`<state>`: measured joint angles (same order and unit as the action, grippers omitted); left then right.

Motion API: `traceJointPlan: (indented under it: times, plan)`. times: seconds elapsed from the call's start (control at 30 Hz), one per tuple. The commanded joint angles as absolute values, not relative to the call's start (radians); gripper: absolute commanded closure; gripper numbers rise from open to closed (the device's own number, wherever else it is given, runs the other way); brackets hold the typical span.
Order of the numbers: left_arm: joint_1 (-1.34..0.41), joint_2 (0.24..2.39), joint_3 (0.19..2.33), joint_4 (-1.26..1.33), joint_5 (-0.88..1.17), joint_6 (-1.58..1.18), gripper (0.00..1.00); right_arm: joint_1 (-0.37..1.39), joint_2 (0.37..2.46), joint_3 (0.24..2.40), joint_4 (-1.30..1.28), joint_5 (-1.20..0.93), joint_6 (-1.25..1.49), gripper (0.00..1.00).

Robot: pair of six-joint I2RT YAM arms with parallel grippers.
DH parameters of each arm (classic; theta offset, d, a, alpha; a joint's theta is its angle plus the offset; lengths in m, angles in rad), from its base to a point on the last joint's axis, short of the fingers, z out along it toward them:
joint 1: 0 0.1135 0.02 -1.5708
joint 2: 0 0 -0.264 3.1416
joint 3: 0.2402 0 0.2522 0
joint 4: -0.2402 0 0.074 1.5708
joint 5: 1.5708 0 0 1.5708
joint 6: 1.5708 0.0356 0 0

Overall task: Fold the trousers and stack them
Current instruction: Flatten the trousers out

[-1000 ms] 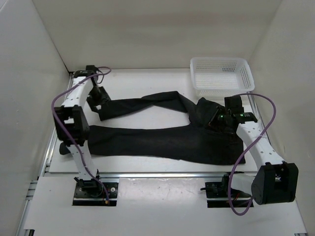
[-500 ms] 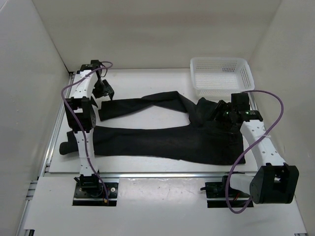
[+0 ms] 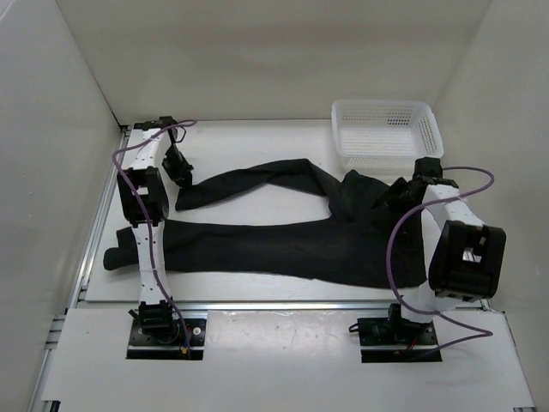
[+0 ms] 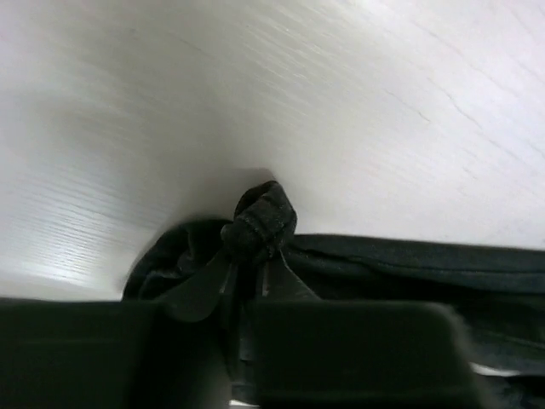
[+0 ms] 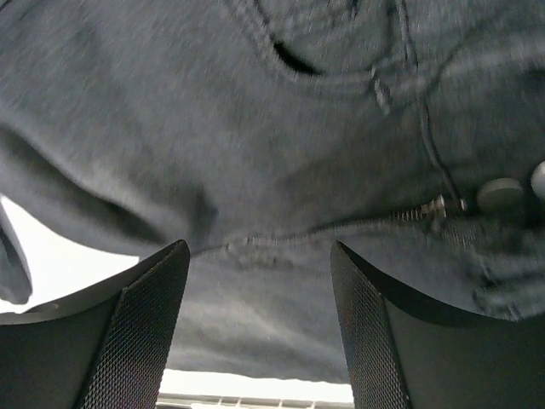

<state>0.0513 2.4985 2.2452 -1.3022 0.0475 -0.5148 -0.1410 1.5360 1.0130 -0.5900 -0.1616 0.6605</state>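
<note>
The black trousers (image 3: 283, 249) lie spread on the table, waist at the right and both legs running left. The far leg ends in a cuff (image 3: 185, 199) at the left. My left gripper (image 3: 183, 178) is over that cuff; in the left wrist view its fingertips (image 4: 255, 256) are shut on a bunched knot of the trousers' black cloth (image 4: 260, 220). My right gripper (image 3: 400, 190) hovers over the waist near the basket. In the right wrist view this gripper (image 5: 257, 251) is open, with the waist cloth, zipper (image 5: 430, 205) and button (image 5: 499, 194) below it and nothing between the fingers.
A white mesh basket (image 3: 386, 160) stands at the back right, just behind the right gripper. White walls close in the table (image 3: 257, 142) on three sides. The near leg's cuff (image 3: 113, 256) reaches the table's left edge, beside the left arm.
My left gripper opened wide, then shut on the far leg's cuff. My right gripper opened, let go of the waist and drew back to the right and down.
</note>
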Motion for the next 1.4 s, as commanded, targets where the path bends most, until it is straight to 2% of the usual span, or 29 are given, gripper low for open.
traceJointPlan:
  times: [0.0,0.1,0.4,0.5,0.57,0.63,0.67,0.7,0.73,0.87,0.9,0.93,0.97,1.0,1.13,1.17,1.2,1.23,1.3,1.33,1.37]
  plan:
    - [0.057,2.47,2.288,-1.298,0.113,-0.503,0.9,-0.14,1.586,1.062,-0.558,-0.176,0.686,0.28]
    - [0.096,2.47,2.351,-1.308,0.123,-0.503,0.9,-0.14,1.624,1.052,-0.535,-0.176,0.698,0.28]
    - [0.268,2.24,2.513,-1.299,0.144,-0.584,0.9,-0.13,1.733,1.071,-0.557,-0.146,0.729,0.3]
    - [0.304,2.157,2.473,-1.299,0.155,-0.584,0.9,-0.13,1.733,1.071,-0.569,-0.13,0.739,0.31]
    - [0.328,2.09,2.363,-1.289,0.115,-0.574,0.9,-0.13,1.712,1.048,-0.578,-0.12,0.759,0.34]
    - [0.34,2.057,2.236,-1.279,0.022,-0.555,0.73,-0.13,1.689,0.997,-0.578,-0.094,0.776,0.35]
    - [0.356,2.048,2.199,-1.279,0.0,-0.555,0.47,-0.143,1.663,0.977,-0.578,-0.094,0.79,0.36]
    - [0.365,2.048,2.171,-1.279,0.0,-0.54,0.07,-0.143,1.651,0.959,-0.578,-0.094,0.79,0.36]
    - [0.374,2.058,2.154,-1.291,0.0,-0.529,0.0,-0.143,1.638,0.931,-0.578,-0.075,0.79,0.36]
    - [0.374,2.079,2.129,-1.315,0.009,-0.499,0.0,-0.143,1.585,0.923,-0.578,-0.028,0.778,0.35]
    - [0.362,2.079,2.129,-1.315,-0.011,-0.499,0.04,-0.143,1.585,0.934,-0.587,-0.028,0.778,0.35]
    - [0.362,2.079,2.119,-1.315,-0.02,-0.499,0.2,-0.143,1.585,0.943,-0.588,-0.017,0.767,0.35]
    - [0.353,2.066,2.108,-1.315,-0.034,-0.488,0.77,-0.143,1.585,0.954,-0.598,-0.017,0.756,0.34]
    - [0.353,2.066,2.108,-1.315,-0.043,-0.488,0.9,-0.143,1.585,0.974,-0.598,-0.017,0.756,0.34]
    - [0.353,2.066,2.028,-1.293,-0.117,-0.488,0.9,-0.143,1.585,0.999,-0.598,-0.017,0.736,0.33]
    - [0.353,2.083,2.014,-1.293,-0.095,-0.488,0.77,-0.143,1.575,0.999,-0.598,-0.017,0.736,0.33]
    - [0.353,2.104,2.005,-1.293,-0.042,-0.476,0.55,-0.143,1.575,1.008,-0.598,-0.017,0.736,0.33]
    - [0.353,2.13,2.005,-1.293,-0.017,-0.476,0.21,-0.143,1.575,1.008,-0.598,-0.017,0.727,0.33]
    - [0.329,2.209,2.04,-1.293,0.018,-0.476,0.13,-0.143,1.575,1.008,-0.598,-0.035,0.727,0.33]
    - [0.319,2.256,2.057,-1.293,0.018,-0.476,0.13,-0.143,1.575,1.008,-0.598,-0.035,0.718,0.33]
    - [0.319,2.278,2.072,-1.293,0.018,-0.476,0.18,-0.143,1.575,1.008,-0.598,-0.035,0.718,0.33]
